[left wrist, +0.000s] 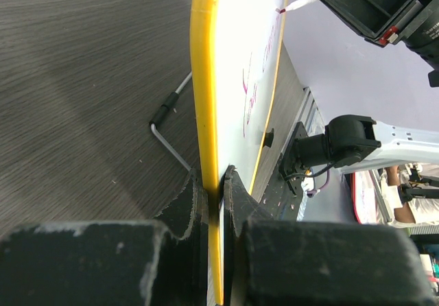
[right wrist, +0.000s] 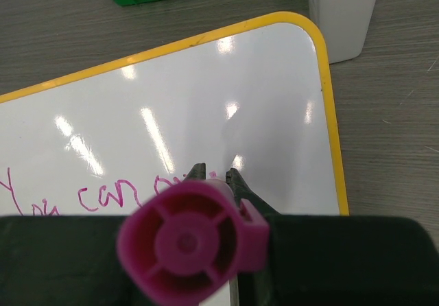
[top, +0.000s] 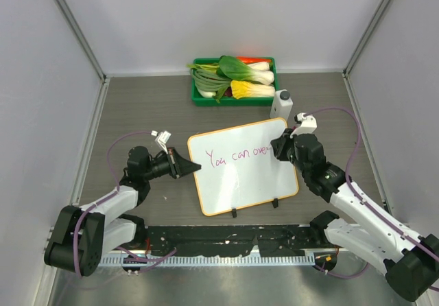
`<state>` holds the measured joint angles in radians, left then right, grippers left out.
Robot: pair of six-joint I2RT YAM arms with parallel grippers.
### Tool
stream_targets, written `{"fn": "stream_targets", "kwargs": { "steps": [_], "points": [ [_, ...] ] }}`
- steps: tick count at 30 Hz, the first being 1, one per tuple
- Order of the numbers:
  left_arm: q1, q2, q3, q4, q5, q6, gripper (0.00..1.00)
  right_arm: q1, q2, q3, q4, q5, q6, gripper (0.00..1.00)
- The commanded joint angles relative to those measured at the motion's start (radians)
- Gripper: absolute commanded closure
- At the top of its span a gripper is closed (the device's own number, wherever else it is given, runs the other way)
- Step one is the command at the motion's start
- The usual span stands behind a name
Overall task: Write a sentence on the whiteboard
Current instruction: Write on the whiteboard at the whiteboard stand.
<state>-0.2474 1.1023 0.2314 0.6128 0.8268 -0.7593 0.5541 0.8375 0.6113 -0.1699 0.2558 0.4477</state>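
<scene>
The whiteboard (top: pixel 247 186), white with an orange-yellow rim, stands tilted on the table's middle. Pink handwriting, the sentence (top: pixel 240 156), reads "You can ove" across its upper part. My left gripper (top: pixel 194 168) is shut on the board's left rim. In the left wrist view the whiteboard (left wrist: pixel 204 79) runs edge-on between the left gripper (left wrist: pixel 219 182) fingers. My right gripper (top: pixel 276 148) is shut on a pink marker (right wrist: pixel 192 244), its tip (left wrist: pixel 295 5) at the board's surface near the last letters. The whiteboard (right wrist: pixel 206 79) and the sentence (right wrist: pixel 89 197) show past the right gripper (right wrist: pixel 216 174).
A green tray (top: pixel 199 101) of leafy vegetables sits at the back. A white bottle-like object (top: pixel 282 103) stands just behind the board's top right corner, the same object (right wrist: pixel 343 11) close in the right wrist view. The board's black feet (top: pixel 234 213) rest near the front rail.
</scene>
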Motion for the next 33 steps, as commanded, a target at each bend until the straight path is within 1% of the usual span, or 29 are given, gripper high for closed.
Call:
{"fn": "stream_targets", "kwargs": {
  "steps": [1, 7, 11, 24, 33],
  "points": [
    [-0.001, 0.013, 0.003, -0.038, -0.069, 0.1, 1.0, -0.003, -0.021, -0.031, -0.033, -0.015, -0.003, 0.99],
    [0.0, 0.016, 0.005, -0.036, -0.068, 0.098, 1.0, -0.003, -0.04, -0.044, -0.057, -0.027, -0.007, 0.99],
    [0.0, 0.016, 0.003, -0.036, -0.066, 0.098, 1.0, -0.003, -0.043, -0.041, -0.037, -0.007, -0.004, 0.99],
    [0.0, 0.007, 0.0, -0.036, -0.068, 0.097, 1.0, -0.003, 0.014, 0.038, 0.021, 0.048, -0.004, 0.99],
    [0.0, 0.002, 0.0, -0.035, -0.069, 0.097, 1.0, -0.002, 0.052, 0.08, 0.021, 0.082, -0.014, 0.99]
  ]
}}
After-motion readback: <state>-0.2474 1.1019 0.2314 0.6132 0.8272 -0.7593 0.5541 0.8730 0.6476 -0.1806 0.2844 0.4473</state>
